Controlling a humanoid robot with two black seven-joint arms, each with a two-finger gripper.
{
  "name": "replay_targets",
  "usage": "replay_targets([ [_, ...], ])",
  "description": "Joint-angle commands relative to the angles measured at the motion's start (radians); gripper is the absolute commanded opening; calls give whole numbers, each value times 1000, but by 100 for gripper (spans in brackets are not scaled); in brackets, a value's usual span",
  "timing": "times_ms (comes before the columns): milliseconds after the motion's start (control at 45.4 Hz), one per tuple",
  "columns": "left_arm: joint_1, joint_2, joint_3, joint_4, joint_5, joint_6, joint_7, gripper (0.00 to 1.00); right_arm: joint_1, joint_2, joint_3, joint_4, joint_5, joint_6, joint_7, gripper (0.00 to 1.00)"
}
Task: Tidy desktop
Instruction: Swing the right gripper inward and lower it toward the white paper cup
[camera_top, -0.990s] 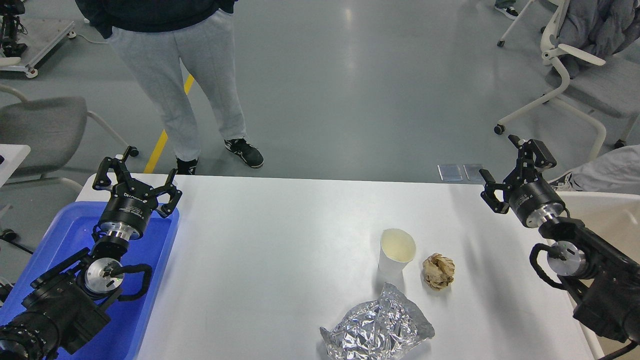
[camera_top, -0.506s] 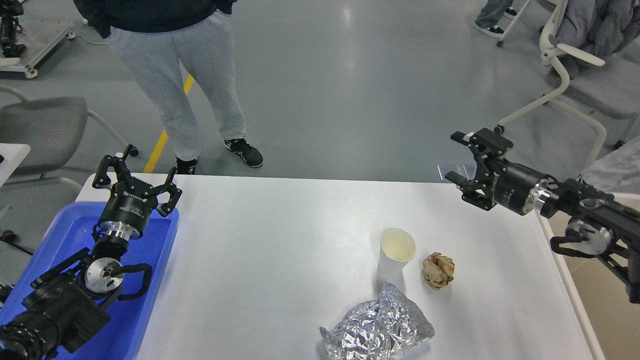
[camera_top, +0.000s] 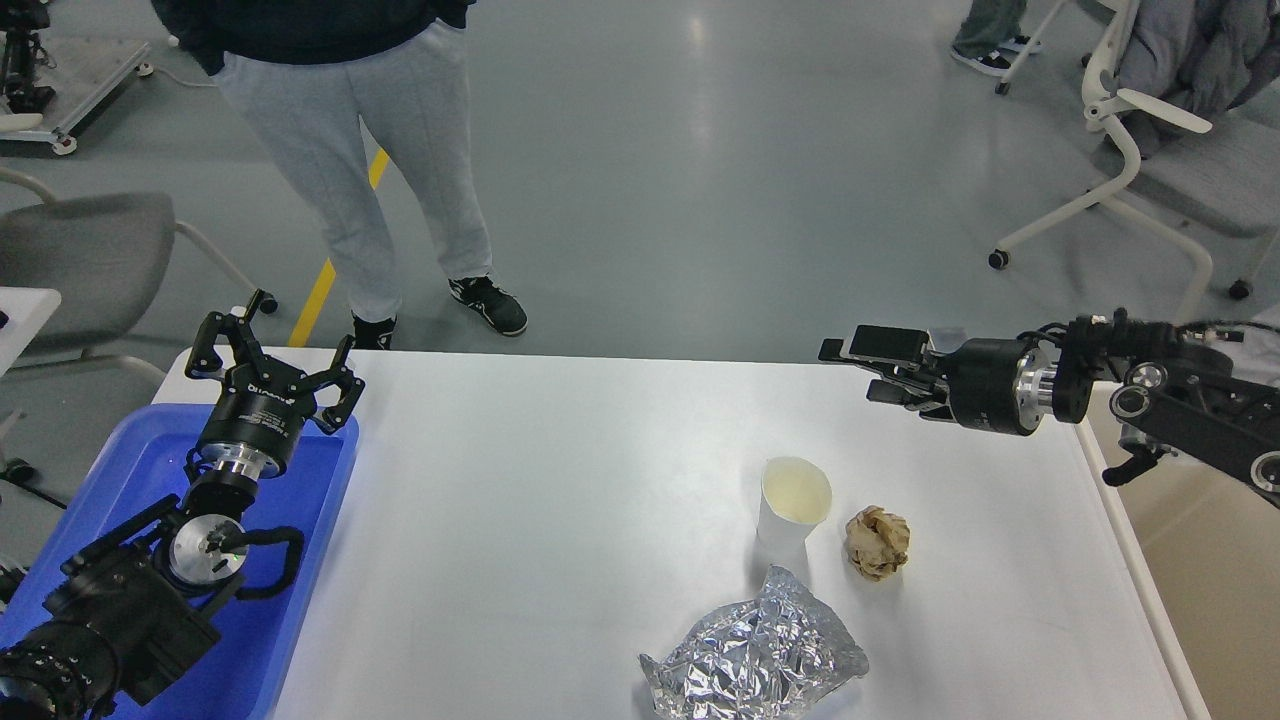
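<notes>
The white desktop (camera_top: 560, 500) carries a white paper cup (camera_top: 793, 501) standing upright, a crumpled brown paper ball (camera_top: 877, 541) just to its right, and a crumpled silver foil bag (camera_top: 755, 652) near the front edge. My left gripper (camera_top: 272, 348) is open and empty above the far end of the blue tray (camera_top: 300, 560). My right gripper (camera_top: 852, 370) is open and empty, lying level and pointing left over the desktop's far right part, above and behind the cup.
A person in grey trousers (camera_top: 350, 150) stands at the desktop's far left corner. A beige bin (camera_top: 1200, 580) sits off the right edge. Office chairs stand at the back left (camera_top: 80, 260) and back right (camera_top: 1150, 130).
My right arm has swung leftward and turned level, carrying its gripper from beside the beige bin out over the desktop. The left arm and the things on the desktop have not moved.
</notes>
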Motion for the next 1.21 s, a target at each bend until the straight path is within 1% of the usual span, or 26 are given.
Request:
replay_targets([
  [0,0,0,0,0,0,0,0,100,95,35,-167,14,-185,-6,-10,100],
  [110,0,0,0,0,-1,0,0,100,101,41,-257,6,-209,-6,-13,100],
  [176,0,0,0,0,0,0,0,100,104,65,-312,1,-251,-20,-14,99],
  [330,0,0,0,0,0,-2,0,100,86,117,-401,-6,-364,-148,-14,99],
  [396,0,0,0,0,-1,-2,0,100,92,143,-440,-34,-377,-182,-14,99],
  [462,0,0,0,0,0,-2,0,100,100,180,-444,-49,-375,-184,-14,99],
  [572,0,0,0,0,-1,-2,0,100,98,191,-441,-71,-375,-195,-14,99],
  [748,0,0,0,0,-1,-2,0,100,82,252,-454,-178,-373,-228,-14,99],
  [924,0,0,0,0,0,-2,0,100,68,263,-454,-207,-372,-244,-13,99],
  [990,0,0,0,0,-1,-2,0,100,62,263,-455,-207,-373,-251,-11,98],
  [1012,0,0,0,0,-1,-2,0,100,60,263,-455,-207,-373,-254,-11,95],
  [1100,0,0,0,0,-1,-2,0,100,57,265,-457,-207,-373,-254,-7,78],
  [1188,0,0,0,0,0,-2,0,100,58,265,-457,-206,-373,-254,-2,54],
])
